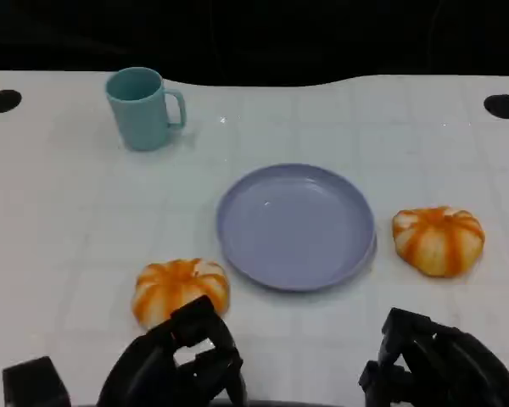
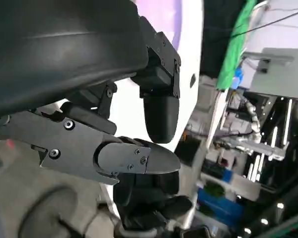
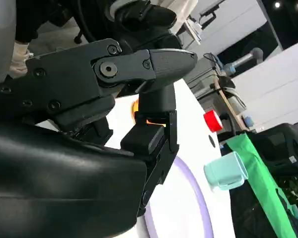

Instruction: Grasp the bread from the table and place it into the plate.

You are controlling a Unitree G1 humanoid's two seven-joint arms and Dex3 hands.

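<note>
Two orange-and-white striped breads lie on the white table. One bread [image 1: 181, 288] sits left of the lavender plate [image 1: 295, 225], just beyond my left hand [image 1: 182, 360]. The other bread [image 1: 439, 240] lies right of the plate, a little beyond my right hand [image 1: 441, 365]. The plate holds nothing. Both hands hover low at the table's near edge with fingers nearly closed and nothing in them. In the left wrist view my left hand [image 2: 114, 124] reaches out with the plate [image 2: 164, 15] beyond it. In the right wrist view my right hand [image 3: 114, 99] hides most of an orange bread [image 3: 149, 121]; the plate's rim [image 3: 191, 191] shows past it.
A teal mug [image 1: 142, 108] stands upright at the far left of the table, also seen as the mug [image 3: 226, 171] past the plate. Two black round holes [image 1: 2, 100] mark the table's far corners. A small black part of my left arm shows at the near left edge.
</note>
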